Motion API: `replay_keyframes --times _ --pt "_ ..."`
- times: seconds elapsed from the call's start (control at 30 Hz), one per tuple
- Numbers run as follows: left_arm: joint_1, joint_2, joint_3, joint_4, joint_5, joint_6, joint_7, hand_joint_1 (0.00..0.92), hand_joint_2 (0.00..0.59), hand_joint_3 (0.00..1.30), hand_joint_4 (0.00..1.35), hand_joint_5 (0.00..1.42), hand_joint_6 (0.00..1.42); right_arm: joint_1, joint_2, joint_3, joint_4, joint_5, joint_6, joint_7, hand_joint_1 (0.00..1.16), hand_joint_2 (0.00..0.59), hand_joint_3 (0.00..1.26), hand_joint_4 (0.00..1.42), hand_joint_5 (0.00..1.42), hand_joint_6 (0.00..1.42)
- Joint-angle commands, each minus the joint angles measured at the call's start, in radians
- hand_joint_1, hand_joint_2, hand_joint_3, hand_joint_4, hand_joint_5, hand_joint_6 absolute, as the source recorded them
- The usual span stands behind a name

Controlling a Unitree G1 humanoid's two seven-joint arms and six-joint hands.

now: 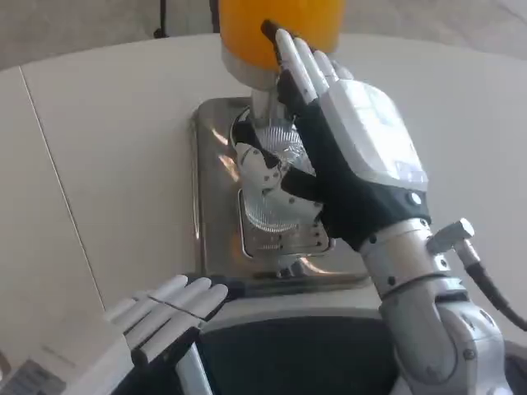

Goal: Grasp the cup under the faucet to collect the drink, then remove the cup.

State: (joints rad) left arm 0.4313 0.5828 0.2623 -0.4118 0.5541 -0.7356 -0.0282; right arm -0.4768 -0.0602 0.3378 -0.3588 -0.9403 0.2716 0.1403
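Observation:
A clear plastic cup stands on the steel drip tray of the drink dispenser, right below the tank of orange drink. My right hand hangs open over the cup from the right, its thumb across the cup's front and its fingers reaching up behind toward the tank. The faucet itself is hidden behind the hand and the cup. My left hand lies low at the bottom left with its fingers stretched out together, holding nothing, a short way in front of the tray.
The white table spreads out to the left and right of the dispenser. A dark part of my own body fills the lower middle edge. A seam in the tabletop runs along the left side.

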Motion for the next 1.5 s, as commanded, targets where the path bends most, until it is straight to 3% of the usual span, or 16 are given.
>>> replay_keyframes --times 0.03,0.6,0.7,0.87,1.0,1.07,1.2,1.37,1.5 --pt "0.014 0.009 0.012 0.004 -0.013 -0.022 -0.018 0.076 0.106 0.11 0.00 0.09 0.23 0.003 -0.013 0.052 0.052 -0.007 0.014 0.072 0.34 0.533 0.00 0.00 0.00 0.00" --pt "0.027 0.013 0.042 0.019 -0.040 -0.048 -0.043 0.076 0.106 0.11 0.00 0.09 0.23 -0.033 -0.023 0.104 0.093 -0.025 0.037 0.101 0.33 0.544 0.00 0.00 0.00 0.00" --pt "0.030 0.009 0.041 0.020 -0.046 -0.044 -0.050 0.055 0.083 0.07 0.00 0.09 0.23 -0.036 -0.023 0.106 0.097 -0.024 0.038 0.102 0.33 0.546 0.00 0.00 0.00 0.00" --pt "0.024 -0.023 -0.024 -0.004 -0.195 0.141 -0.154 0.042 0.059 0.00 0.00 0.09 0.25 -0.037 -0.021 0.105 0.100 -0.022 0.041 0.099 0.33 0.548 0.00 0.00 0.00 0.00" --pt "-0.003 -0.082 -0.066 -0.066 -0.291 0.333 -0.202 0.042 0.060 0.00 0.00 0.10 0.27 -0.032 -0.022 0.100 0.092 -0.021 0.045 0.097 0.33 0.548 0.00 0.00 0.00 0.00" --pt "-0.026 -0.128 -0.095 -0.108 -0.304 0.451 -0.209 0.043 0.058 0.00 0.00 0.11 0.29 -0.031 -0.023 0.099 0.090 -0.020 0.046 0.099 0.33 0.548 0.00 0.00 0.00 0.00" --pt "-0.062 -0.180 -0.137 -0.169 -0.275 0.591 -0.207 0.043 0.059 0.00 0.00 0.11 0.30 -0.031 -0.025 0.097 0.089 -0.018 0.047 0.099 0.33 0.548 0.00 0.00 0.00 0.00" --pt "-0.105 -0.238 -0.185 -0.201 -0.213 0.703 -0.181 0.050 0.060 0.00 0.00 0.11 0.30 -0.032 -0.026 0.093 0.086 -0.016 0.049 0.100 0.33 0.548 0.00 0.00 0.00 0.00" --pt "-0.132 -0.281 -0.215 -0.201 -0.150 0.719 -0.139 0.069 0.063 0.00 0.00 0.12 0.30 -0.029 -0.030 0.089 0.076 -0.014 0.051 0.105 0.33 0.548 0.00 0.00 0.00 0.00"
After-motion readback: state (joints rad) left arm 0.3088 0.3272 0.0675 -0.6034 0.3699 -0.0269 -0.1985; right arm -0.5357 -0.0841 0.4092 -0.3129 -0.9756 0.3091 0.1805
